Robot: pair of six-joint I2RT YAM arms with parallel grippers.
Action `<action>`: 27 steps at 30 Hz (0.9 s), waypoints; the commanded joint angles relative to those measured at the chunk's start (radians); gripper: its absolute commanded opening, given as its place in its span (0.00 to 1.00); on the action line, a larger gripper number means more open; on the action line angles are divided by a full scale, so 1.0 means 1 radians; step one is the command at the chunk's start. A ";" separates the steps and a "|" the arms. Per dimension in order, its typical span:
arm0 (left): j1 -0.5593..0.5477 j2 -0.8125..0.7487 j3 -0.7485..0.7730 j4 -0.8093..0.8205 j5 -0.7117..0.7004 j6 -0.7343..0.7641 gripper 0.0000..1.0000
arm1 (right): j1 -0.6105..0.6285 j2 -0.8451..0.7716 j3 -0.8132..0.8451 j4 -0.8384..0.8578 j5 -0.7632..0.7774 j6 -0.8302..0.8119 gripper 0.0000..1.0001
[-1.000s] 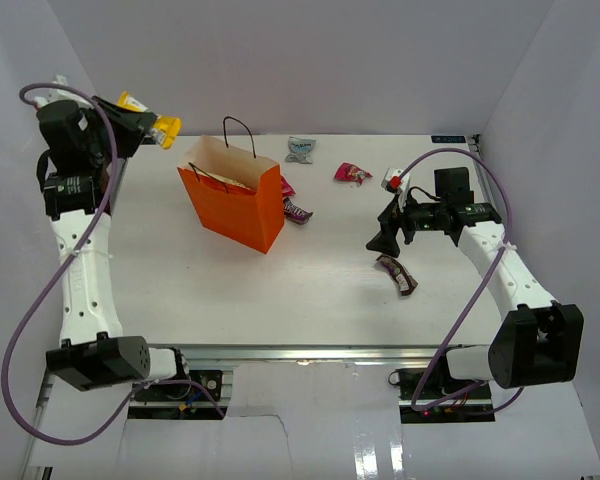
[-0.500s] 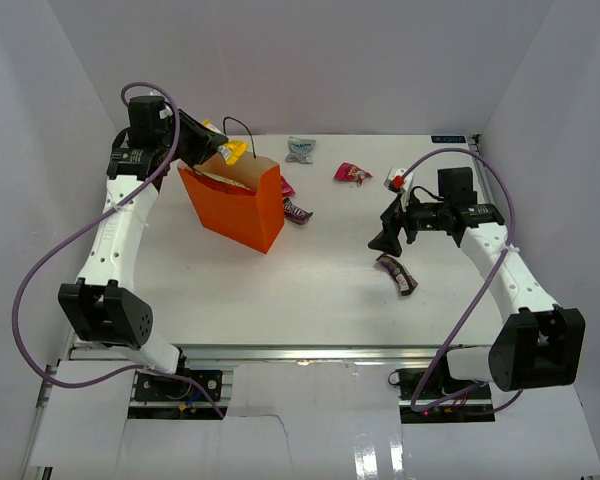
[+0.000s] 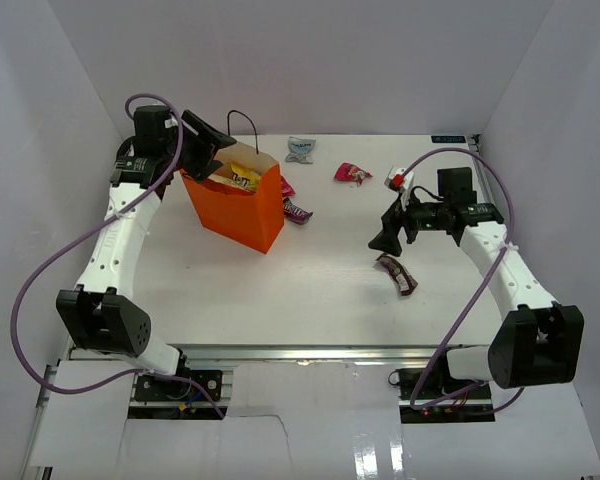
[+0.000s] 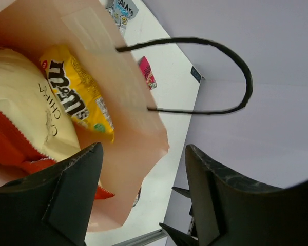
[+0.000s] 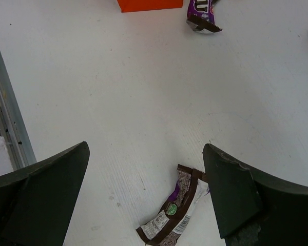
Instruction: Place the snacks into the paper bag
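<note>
The orange paper bag [image 3: 235, 205] stands upright at the back left. My left gripper [image 3: 212, 150] hovers over its mouth, open and empty [image 4: 142, 154]. Inside the bag a yellow packet [image 3: 243, 177] [image 4: 79, 97] lies on a cream and red chip bag [image 4: 20, 118]. On the right, my right gripper [image 3: 388, 238] [image 5: 146, 151] is open above the table, with a dark brown candy bar [image 3: 397, 274] [image 5: 177, 212] just below and before it. A purple bar [image 3: 297, 211] [image 5: 201, 14] lies beside the bag. A magenta packet [image 3: 352, 173] and a pale blue packet [image 3: 301, 148] lie near the back.
A small red and white fixture [image 3: 393, 181] sits on the right arm's wrist. Another magenta wrapper [image 3: 286, 188] peeks from behind the bag. A metal rail [image 3: 300, 350] runs along the near table edge. White walls enclose the back and sides.
My left arm swung from the far left wall to the bag, carrying the yellow packet. Its jaws have opened and the packet now lies in the bag. The right arm has stayed still.
</note>
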 commanded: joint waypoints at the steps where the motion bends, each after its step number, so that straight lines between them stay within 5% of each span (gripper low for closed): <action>1: -0.005 -0.044 0.060 -0.005 -0.002 0.012 0.77 | -0.004 0.022 0.025 0.006 0.037 0.061 0.97; 5: -0.005 -0.042 0.143 -0.025 -0.016 0.062 0.79 | 0.004 0.037 0.008 0.036 0.237 0.206 0.99; 9: -0.005 -0.063 0.255 -0.024 -0.040 0.211 0.84 | 0.020 0.072 0.003 -0.010 0.643 0.348 1.00; 12: -0.005 -0.143 0.250 -0.022 -0.119 0.361 0.90 | 0.022 0.077 -0.029 -0.032 0.709 0.365 0.99; 15: -0.005 -0.283 0.151 -0.005 -0.237 0.479 0.95 | 0.031 0.065 -0.087 -0.012 0.704 0.362 1.00; 18: -0.005 -0.452 -0.016 0.007 -0.350 0.527 0.98 | 0.057 0.104 -0.097 -0.053 0.695 0.346 0.88; 25: -0.005 -0.721 -0.364 -0.034 -0.354 0.509 0.98 | 0.071 0.206 -0.149 0.031 0.796 0.345 0.80; 27: -0.005 -0.781 -0.406 -0.047 -0.349 0.475 0.98 | 0.071 0.227 -0.147 0.046 0.796 0.343 0.66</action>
